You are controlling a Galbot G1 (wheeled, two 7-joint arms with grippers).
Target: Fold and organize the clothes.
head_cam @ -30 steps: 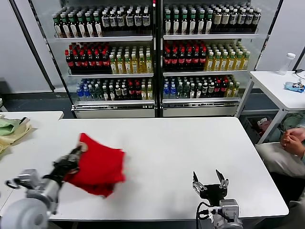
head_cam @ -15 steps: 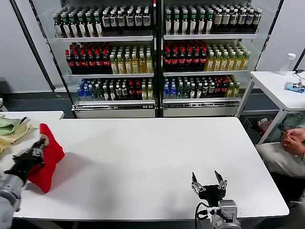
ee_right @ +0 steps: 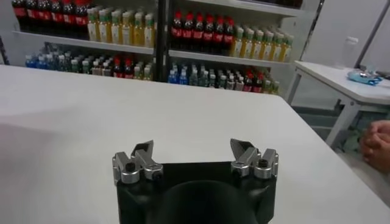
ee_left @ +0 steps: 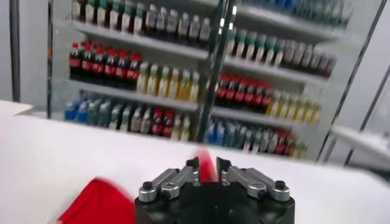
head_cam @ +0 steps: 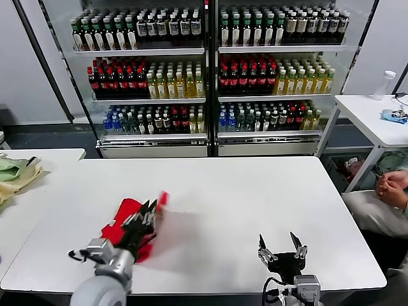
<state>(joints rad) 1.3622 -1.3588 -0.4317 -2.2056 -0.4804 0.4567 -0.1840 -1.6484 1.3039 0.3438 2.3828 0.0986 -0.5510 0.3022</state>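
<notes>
One red T-shirt point(head_cam: 127, 220) bunched at left gripper point(head_cam: 150, 215), jaws slightly apart around cloth; right gripper point(head_cam: 281, 246) jaws wide, bare surface point(head_cam: 255, 191) ahead.

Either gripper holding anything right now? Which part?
Left gripper sits at the bright red cotton T-shirt, a strip of cloth between its fingers; a firm grip can't be told. Right gripper open, empty.

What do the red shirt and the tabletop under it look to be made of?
Red shirt: soft knit fabric, probably cotton, matte; it bunches and folds limply by the left gripper. Tabletop: smooth white hard surface, likely laminate, with a faint sheen and shadows; exact material cannot be told.
</notes>
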